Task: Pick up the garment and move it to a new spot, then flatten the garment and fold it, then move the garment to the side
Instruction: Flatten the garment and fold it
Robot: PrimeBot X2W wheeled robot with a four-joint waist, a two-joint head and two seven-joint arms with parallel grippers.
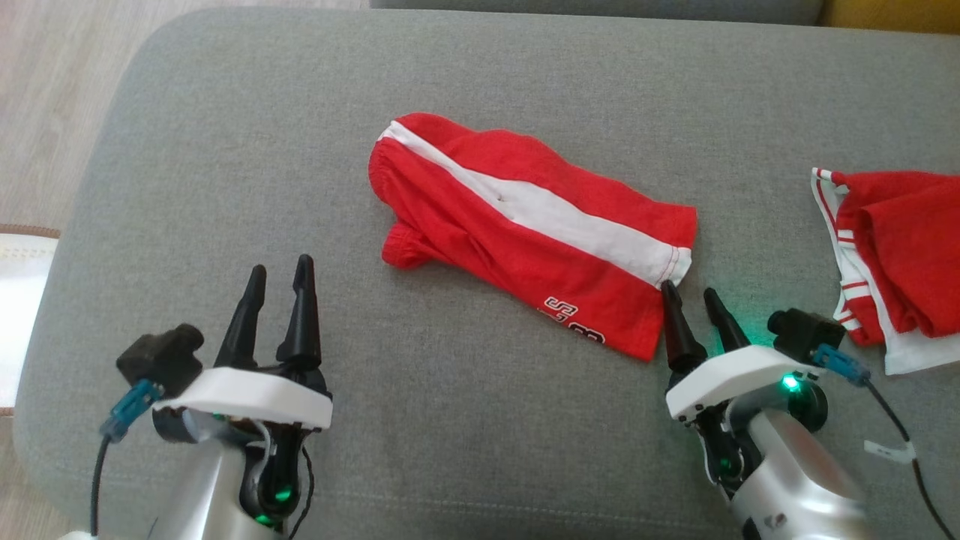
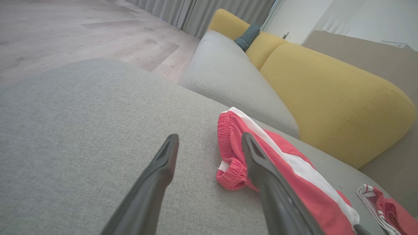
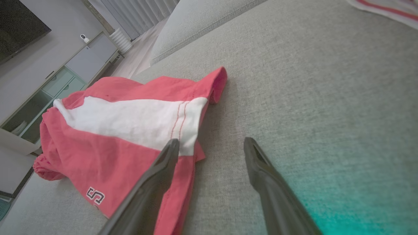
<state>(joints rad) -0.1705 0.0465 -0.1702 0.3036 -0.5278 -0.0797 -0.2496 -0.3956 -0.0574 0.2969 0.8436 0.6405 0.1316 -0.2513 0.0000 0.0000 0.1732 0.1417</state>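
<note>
Two end effectors are counted in the head view, the left end effector (image 1: 281,264) and the right end effector (image 1: 688,289). Each has two dark fingers spread wide, and nothing is gripped by either. Two pieces of clothing are seen on the grey cushion (image 1: 225,150). One is the garment (image 1: 480,225), a pair of red shorts laid near the middle. The other is a second garment (image 1: 900,247), red with white trim, bunched at the cushion's right edge and well apart from the first. One white stripe (image 1: 555,217) runs the length of the garment, and one printed number patch (image 1: 574,315) is seen by its lower edge. The garment's long axis is set on a diagonal in the head view. The gathered waistband (image 1: 382,169) points to the upper left and the hem (image 1: 679,255) to the lower right, toward the right end effector. That end effector is placed just at the hem. In the right wrist view, one finger lies over the hem edge and the other over bare cushion, though contact cannot be told. The left end effector is held over bare cushion, near the garment's lower left. One yellow backrest (image 2: 326,98) is seen in the left wrist view beyond the garment.
</note>
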